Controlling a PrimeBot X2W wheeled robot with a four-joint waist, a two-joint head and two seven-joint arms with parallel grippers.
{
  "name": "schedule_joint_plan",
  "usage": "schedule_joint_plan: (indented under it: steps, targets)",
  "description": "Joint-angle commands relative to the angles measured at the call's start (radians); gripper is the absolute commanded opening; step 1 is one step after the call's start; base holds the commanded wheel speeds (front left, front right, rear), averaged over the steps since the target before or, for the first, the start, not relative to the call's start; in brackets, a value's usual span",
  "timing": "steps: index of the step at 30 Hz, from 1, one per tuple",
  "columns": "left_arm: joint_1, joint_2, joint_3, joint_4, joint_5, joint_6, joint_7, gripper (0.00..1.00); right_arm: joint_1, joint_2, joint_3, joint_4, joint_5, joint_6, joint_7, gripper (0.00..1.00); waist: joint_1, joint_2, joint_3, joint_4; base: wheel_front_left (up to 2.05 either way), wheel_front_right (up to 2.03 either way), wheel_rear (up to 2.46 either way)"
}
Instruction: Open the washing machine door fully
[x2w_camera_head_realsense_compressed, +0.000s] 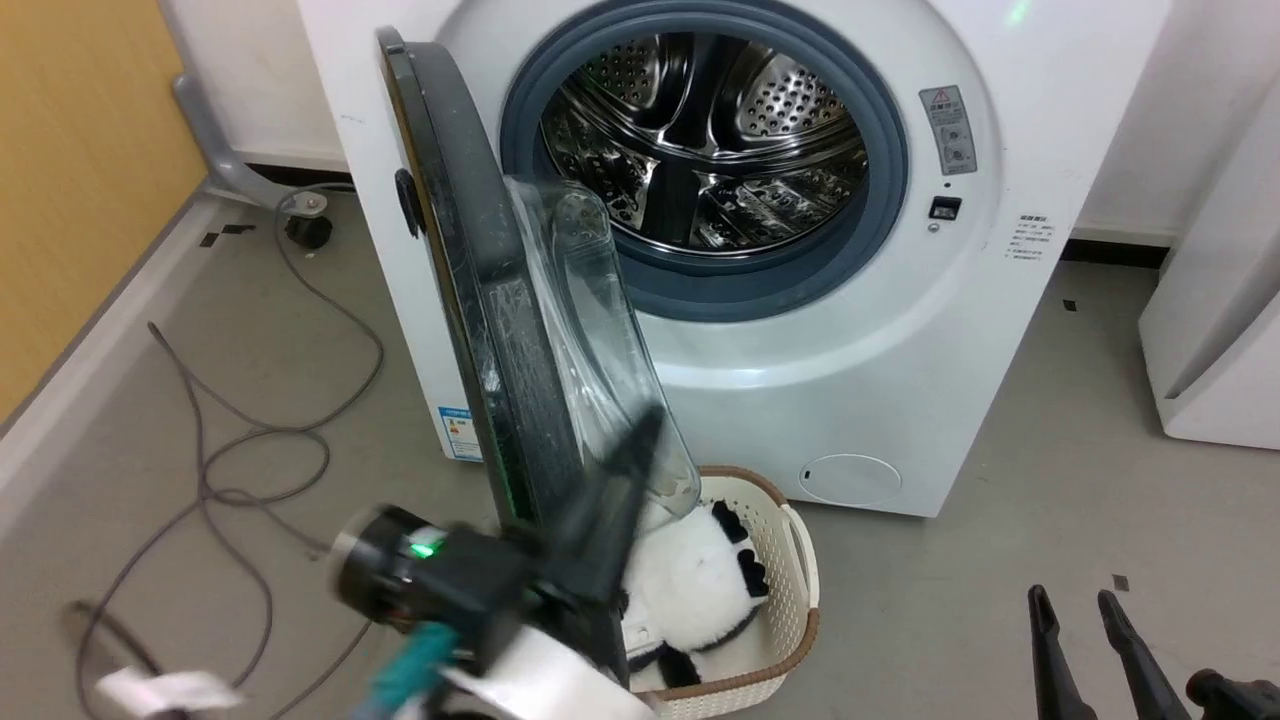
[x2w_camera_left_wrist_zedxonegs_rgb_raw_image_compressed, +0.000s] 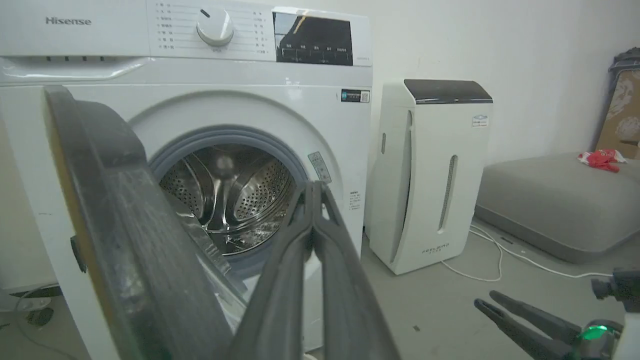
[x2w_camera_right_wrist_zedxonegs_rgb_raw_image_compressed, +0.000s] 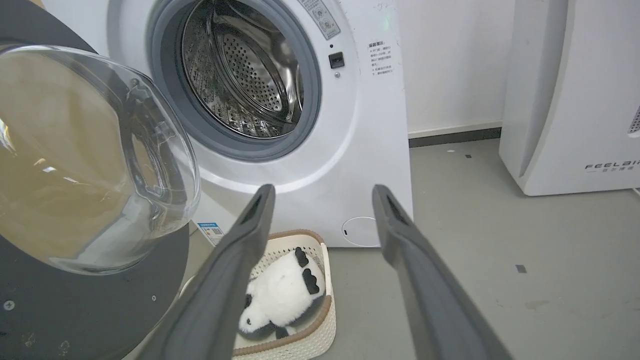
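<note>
Head view: looks down on the washing machine (x2w_camera_head_realsense_compressed: 850, 400), a white box on the floor (x2w_camera_head_realsense_compressed: 1000, 600), with its round opening uncovered and the steel drum (x2w_camera_head_realsense_compressed: 700, 140) and grey rubber ring (x2w_camera_head_realsense_compressed: 888, 170) in plain sight.
Washing machine door (x2w_camera_head_realsense_compressed: 480, 330): unlatched, hinged at the left side of the opening; stands nearly edge-on to the head camera, so judged roughly square to the machine front; glass bowl (x2w_camera_head_realsense_compressed: 600, 330) on the side toward the opening.
Left gripper (x2w_camera_head_realsense_compressed: 645, 435): blurred in the head view; fingers pressed together with nothing between them in the left wrist view; lies low on the inner side of the door, near the rim of the glass bowl; contact with the door too unclear to call.
Right gripper (x2w_camera_head_realsense_compressed: 1070, 595): fingers apart, empty, low over the floor, well to the right of the door.
Basket (x2w_camera_head_realsense_compressed: 800, 580): sits on the floor at the foot of the machine front, just beside the door's lower edge, with a panda soft toy (x2w_camera_head_realsense_compressed: 690, 580) inside.
Done: latch released, door off the ring, drum reachable.
Left: judged about half the swing; calls for a further outward push on the inner face, away from the opening, up to the hinge's stop.
Risk: closed fingers sliding off the curved glass instead of driving the door round.
</note>
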Motion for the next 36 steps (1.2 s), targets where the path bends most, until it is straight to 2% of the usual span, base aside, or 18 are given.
schedule_joint_plan:
  steps: [1,3,8,12,24,36]
  targets:
    - [0.022,0.015,-0.035,0.019,-0.006,-0.014,0.039,0.00,-0.016,-0.001,0.003,0.002,0.004,0.001,-0.004,1.00,0.0000,0.0000,0.002,0.003,0.00,0.00,0.00]
    - [0.040,0.016,-0.063,0.035,-0.018,-0.015,0.073,0.00,-0.020,-0.003,0.012,-0.003,0.004,0.001,-0.004,1.00,0.0000,0.0000,0.004,0.005,0.00,0.00,0.00]
    - [0.089,0.018,-0.082,0.083,-0.019,0.018,0.154,0.00,-0.020,-0.004,0.012,-0.009,0.013,0.001,-0.005,1.00,0.0000,0.0000,0.006,0.012,0.00,0.00,0.00]
    - [0.102,0.029,-0.083,0.115,-0.005,0.034,0.182,0.00,-0.019,-0.003,0.011,-0.006,0.021,0.001,-0.005,1.00,0.0000,0.0000,0.009,0.021,0.00,0.00,0.00]
    - [0.113,0.036,-0.065,0.208,-0.026,0.053,0.163,0.00,-0.015,-0.005,0.027,-0.001,0.029,0.001,-0.005,1.00,0.0000,0.0000,0.017,0.081,0.00,0.00,0.00]
    - [0.095,0.062,0.016,0.264,-0.037,0.092,0.091,0.00,-0.012,-0.004,0.045,-0.002,0.027,0.001,-0.005,1.00,0.0000,0.0000,0.035,0.206,0.00,0.00,0.00]
